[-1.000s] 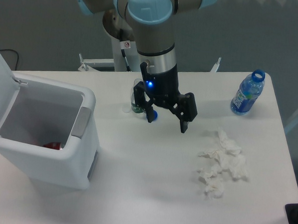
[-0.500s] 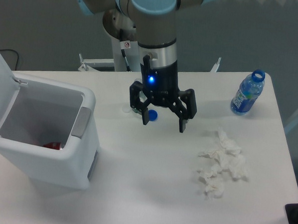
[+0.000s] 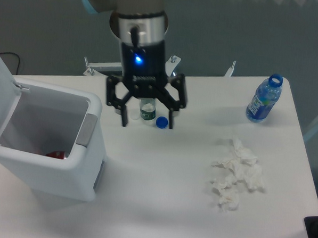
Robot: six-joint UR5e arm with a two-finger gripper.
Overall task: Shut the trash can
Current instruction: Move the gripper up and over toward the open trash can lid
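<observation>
The trash can [image 3: 79, 168] is a big white bin at the left of the table, standing open. Its flat lid [image 3: 0, 86] is tilted up at the far left edge of the view. A grey latch tab [image 3: 86, 129] sits on its front wall, and something red [image 3: 54, 154] lies inside at the bottom. My gripper [image 3: 146, 121] hangs open above the table just right of the bin, with nothing between its black fingers.
A small clear bottle [image 3: 147, 109] and a blue cap [image 3: 161, 122] sit on the table behind my fingers. Crumpled white tissues [image 3: 236, 173] lie at the right. A blue capped water bottle [image 3: 264, 99] stands at the far right.
My gripper has moved left toward the trash can and turned about its axis, staying open. The small bottle and blue cap now show between its fingers.
</observation>
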